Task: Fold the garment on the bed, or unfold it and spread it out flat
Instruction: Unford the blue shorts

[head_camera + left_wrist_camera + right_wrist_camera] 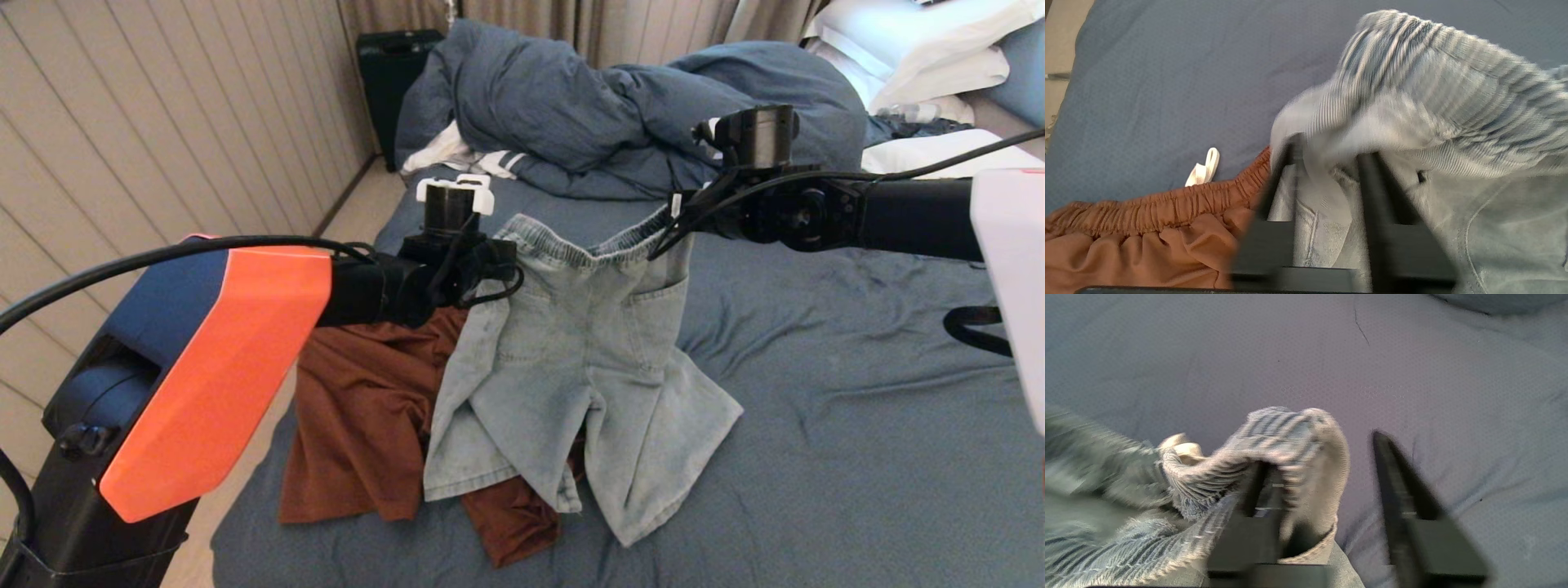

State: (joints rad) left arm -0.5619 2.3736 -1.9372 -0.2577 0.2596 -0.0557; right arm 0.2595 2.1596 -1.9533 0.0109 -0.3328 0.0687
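Note:
Pale denim shorts (571, 359) hang by their elastic waistband between my two grippers above the bed (816, 425), their legs resting on the sheet. My left gripper (1329, 151) is at the waistband's left corner with its jaws apart; the denim (1412, 81) drapes loosely over both fingertips. My right gripper (1318, 451) is at the right corner, also open. There the waistband (1290, 433) hangs over one finger (1257, 486), and the other finger (1392, 473) is bare.
Brown shorts (367, 408) lie under and to the left of the denim, a white drawstring (1204, 169) showing at their waist. A bunched blue duvet (588, 106) and white pillows (922, 49) fill the far end. A black case (392, 65) stands by the panelled wall.

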